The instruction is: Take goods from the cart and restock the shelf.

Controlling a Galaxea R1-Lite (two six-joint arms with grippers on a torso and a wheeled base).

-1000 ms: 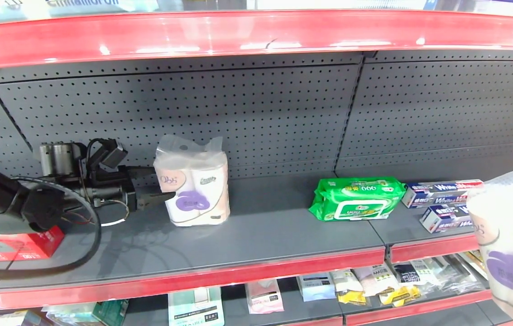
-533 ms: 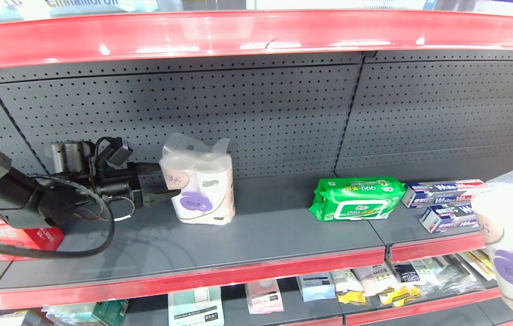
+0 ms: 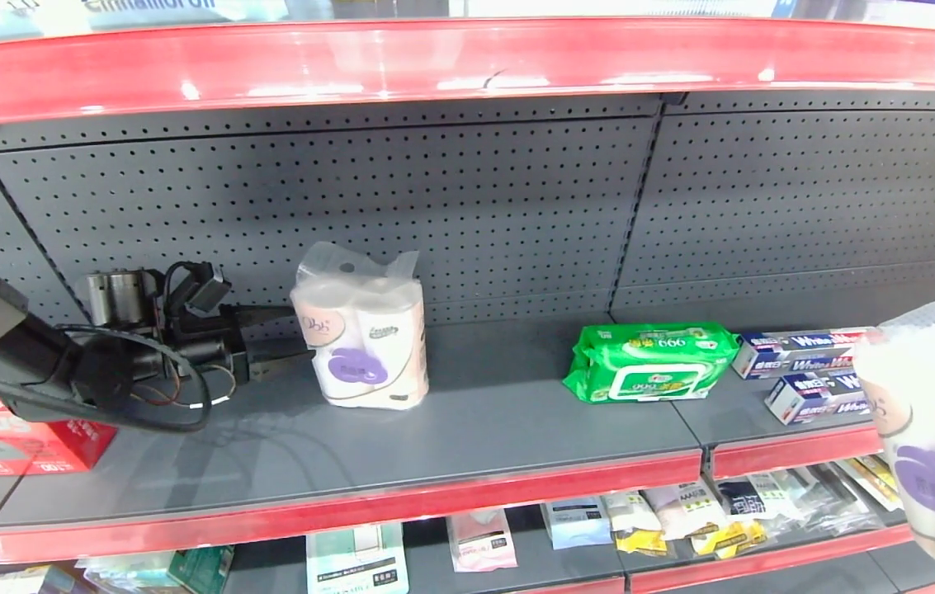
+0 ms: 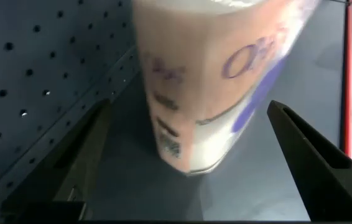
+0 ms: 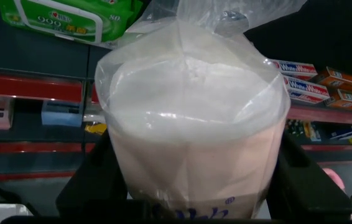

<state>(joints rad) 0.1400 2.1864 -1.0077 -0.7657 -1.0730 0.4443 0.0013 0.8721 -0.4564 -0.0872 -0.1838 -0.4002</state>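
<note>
A pack of toilet paper rolls (image 3: 364, 346) in clear wrap stands upright on the grey shelf (image 3: 475, 429), near the pegboard back. My left gripper (image 3: 302, 340) is open just to its left, at the pack's lower half. In the left wrist view the pack (image 4: 207, 93) stands a little ahead of the spread fingers (image 4: 316, 168), and I see no contact. My right gripper (image 5: 194, 193) is shut on a second, like pack (image 5: 194, 130). It holds that pack (image 3: 929, 429) in the air at the far right, in front of the shelf edge.
A green wet-wipes pack (image 3: 649, 359) lies right of centre on the shelf, with toothpaste boxes (image 3: 814, 371) beyond it. Red boxes (image 3: 13, 437) sit at the far left under my left arm. Bare shelf lies between the roll pack and the wipes. Small packets (image 3: 682, 507) fill the lower shelf.
The left gripper slid the pack slightly right, then drew back a little to the left, leaving it standing. The right-held pack rose slightly.
</note>
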